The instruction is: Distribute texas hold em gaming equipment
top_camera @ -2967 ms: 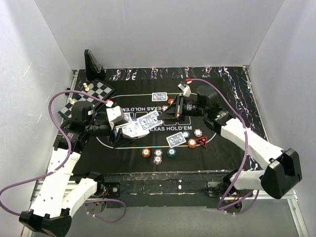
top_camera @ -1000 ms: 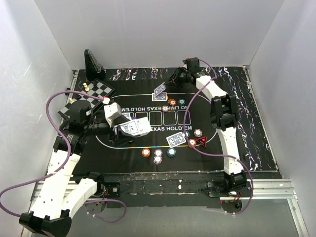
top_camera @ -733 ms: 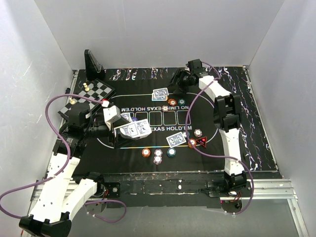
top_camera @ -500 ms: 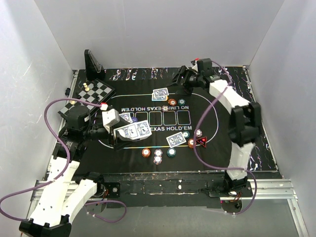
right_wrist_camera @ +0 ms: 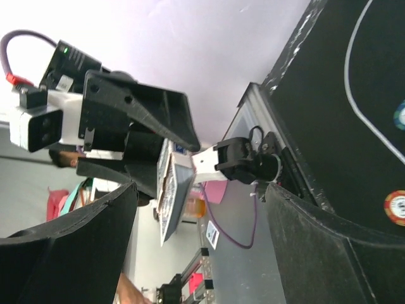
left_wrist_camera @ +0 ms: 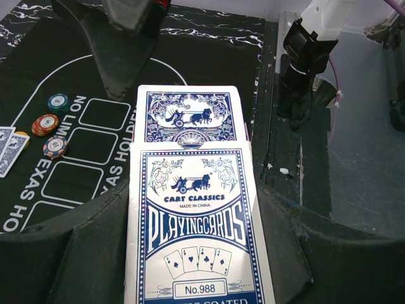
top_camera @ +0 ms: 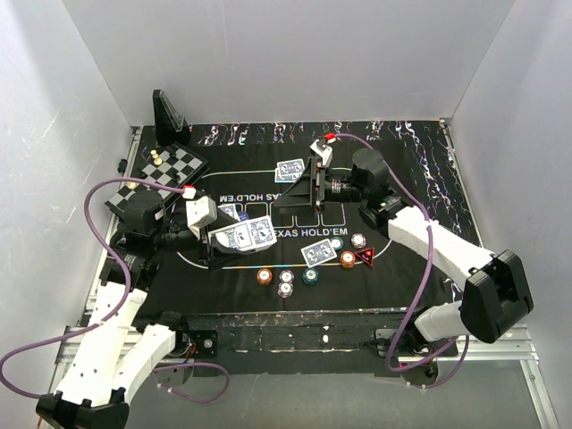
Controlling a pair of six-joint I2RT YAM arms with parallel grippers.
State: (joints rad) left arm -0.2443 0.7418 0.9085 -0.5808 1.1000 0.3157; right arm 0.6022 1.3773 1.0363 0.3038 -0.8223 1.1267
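Observation:
My left gripper (top_camera: 234,239) is shut on a blue-and-white playing card box (left_wrist_camera: 193,228), held above the mat's near left. A stack of patterned cards (left_wrist_camera: 190,114) sticks out of the box's far end. My right gripper (top_camera: 291,193) hovers over the mat's middle, open and empty, its fingers (left_wrist_camera: 120,44) pointing at that stack from just beyond it. In the right wrist view the open gripper (right_wrist_camera: 199,244) frames the deck (right_wrist_camera: 169,190) edge-on. Face-down cards lie at the far side (top_camera: 289,172) and near side (top_camera: 319,254). Chips (top_camera: 286,277) and a red triangle (top_camera: 365,257) sit along the near side.
The black mat (top_camera: 420,206) printed with the game's name covers the table. A chessboard (top_camera: 165,170) with pieces lies at the far left, with a black stand (top_camera: 168,116) behind it. White walls enclose three sides. More chips (left_wrist_camera: 50,124) show beyond the deck.
My right gripper let go of a card onto the far pile, opened wide, and swung back from the far edge to the mat's middle, facing the deck. The left gripper stayed nearly still.

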